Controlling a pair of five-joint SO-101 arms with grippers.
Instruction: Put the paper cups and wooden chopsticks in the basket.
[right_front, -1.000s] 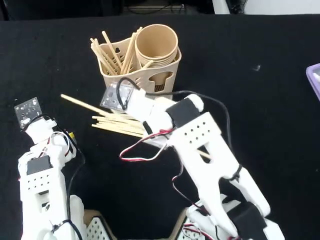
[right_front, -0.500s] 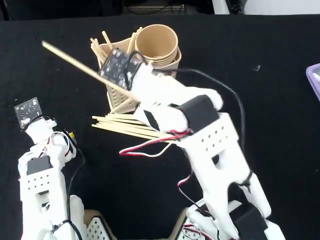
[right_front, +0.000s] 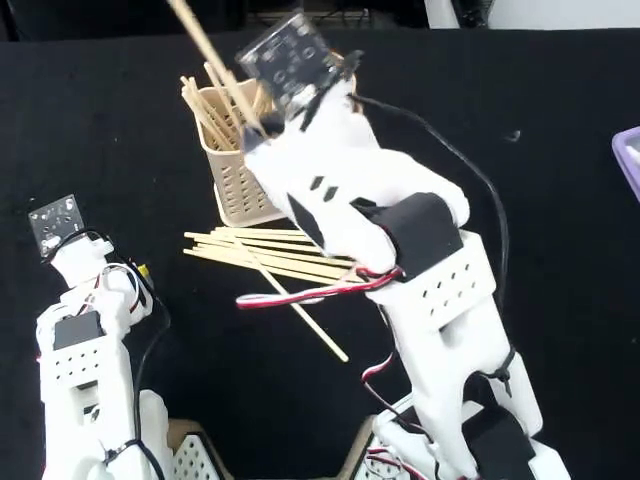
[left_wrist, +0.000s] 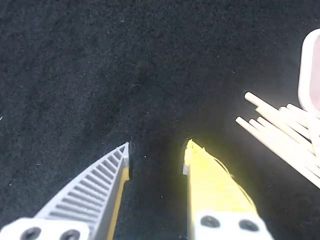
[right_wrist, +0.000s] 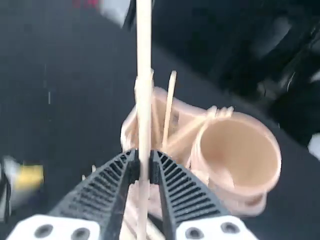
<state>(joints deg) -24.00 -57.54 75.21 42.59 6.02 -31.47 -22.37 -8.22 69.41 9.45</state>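
Note:
My right gripper (right_front: 262, 132) hangs above the beige basket (right_front: 235, 185), shut on one wooden chopstick (right_front: 205, 45) that slants up and away past the table's far edge. In the right wrist view the held chopstick (right_wrist: 144, 75) stands between the shut fingers (right_wrist: 120, 172), over the basket (right_wrist: 165, 115) with its upright chopsticks and stacked paper cups (right_wrist: 240, 150). A bundle of chopsticks (right_front: 255, 252) lies on the black table in front of the basket, and one more (right_front: 305, 315) lies slanted nearer me. My left gripper (left_wrist: 157, 147) is open just above bare cloth, left of the bundle's ends (left_wrist: 270, 132).
The left arm (right_front: 85, 330) stays at the near left corner. A purple object (right_front: 630, 155) pokes in at the right edge. The right arm's body covers the basket's right half in the high view.
My right gripper has risen from the pile on the table to above the basket, carrying one chopstick that now tilts steeply upward. The left arm has not moved.

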